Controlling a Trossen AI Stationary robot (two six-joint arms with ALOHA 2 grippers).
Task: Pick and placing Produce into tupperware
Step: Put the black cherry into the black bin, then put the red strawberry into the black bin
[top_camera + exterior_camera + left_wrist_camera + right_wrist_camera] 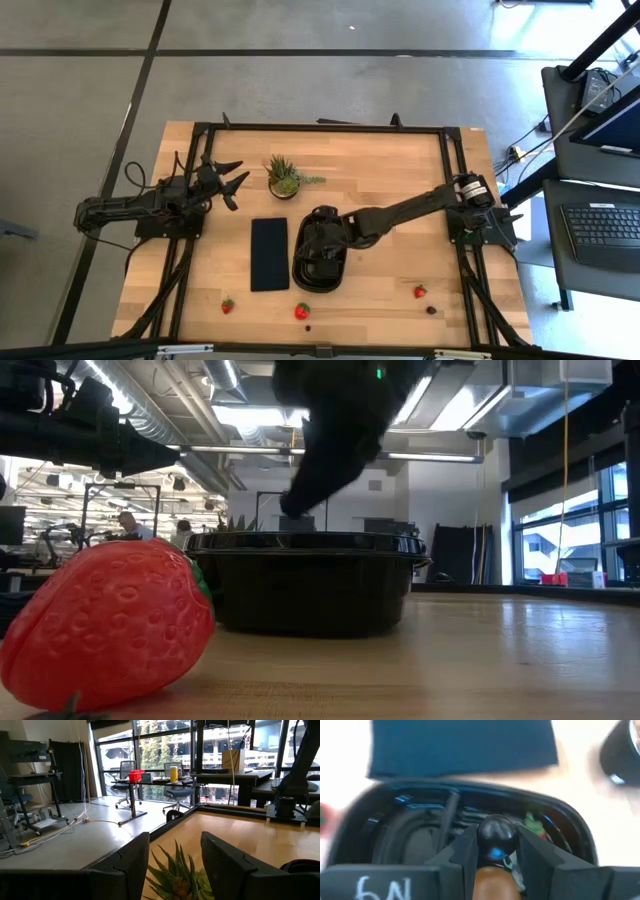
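Right gripper point(496, 851) apparently clamped (left point(172, 865) agape)

The high camera looks straight down on the whole wooden table point(390, 210). The low camera sits at tabletop height, very near a strawberry point(105, 620), facing the black tupperware point(310, 582). The right wrist camera looks closely into this same tupperware point(570, 815); the left wrist camera faces the windows, over the potted plant point(177, 875).

three red strawberries point(302, 311) and two tiny dark berries point(431, 310) lie on the worktop point(400, 200). there is one black tupperware point(303, 270), one flat dark panel point(269, 254) and one spiky potted plant point(284, 177). a third dark round berry point(496, 838) shows over the tupperware.
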